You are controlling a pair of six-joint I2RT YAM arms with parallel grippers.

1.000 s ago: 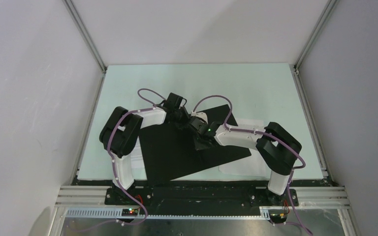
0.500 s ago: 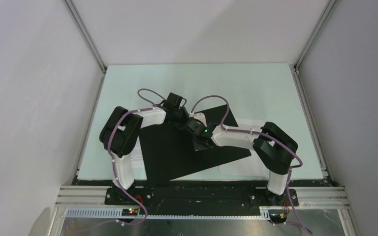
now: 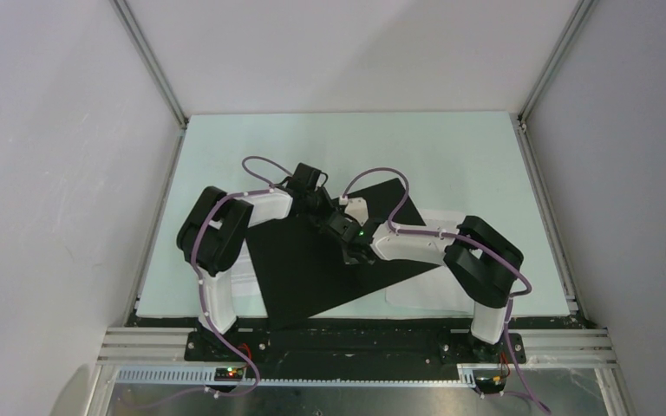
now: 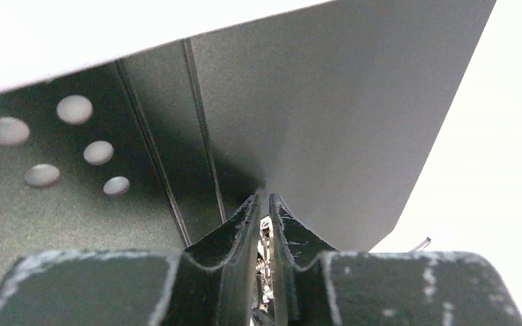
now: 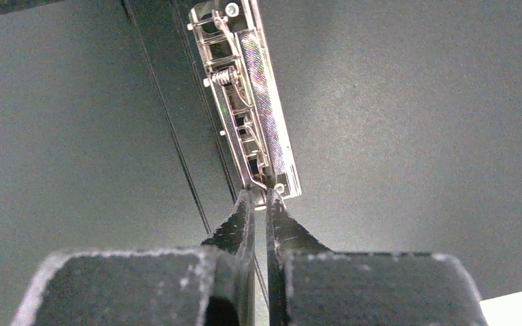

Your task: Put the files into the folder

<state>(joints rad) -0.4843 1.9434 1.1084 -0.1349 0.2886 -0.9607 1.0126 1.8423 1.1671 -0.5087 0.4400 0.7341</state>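
The folder (image 3: 312,269) lies open on the table, black inside up; its red outside is hidden. My left gripper (image 3: 322,210) is over its far edge. In the left wrist view it (image 4: 263,197) is nearly shut at the folder's metal clip. My right gripper (image 3: 345,229) is over the folder's middle. In the right wrist view it (image 5: 259,193) is shut at the near end of the folder's metal clip (image 5: 251,88), its tips pinching the lever. White files show under the folder at the right (image 3: 434,296) and the left (image 3: 241,282).
The pale green table (image 3: 355,143) lies beyond the folder. White walls and metal frame posts (image 3: 149,65) close in the sides. Both arms meet above the folder's middle, their purple cables (image 3: 373,178) looping over it.
My right arm has stretched a little further left and away over the folder. The folder's near right corner has shifted slightly. The left arm has hardly moved.
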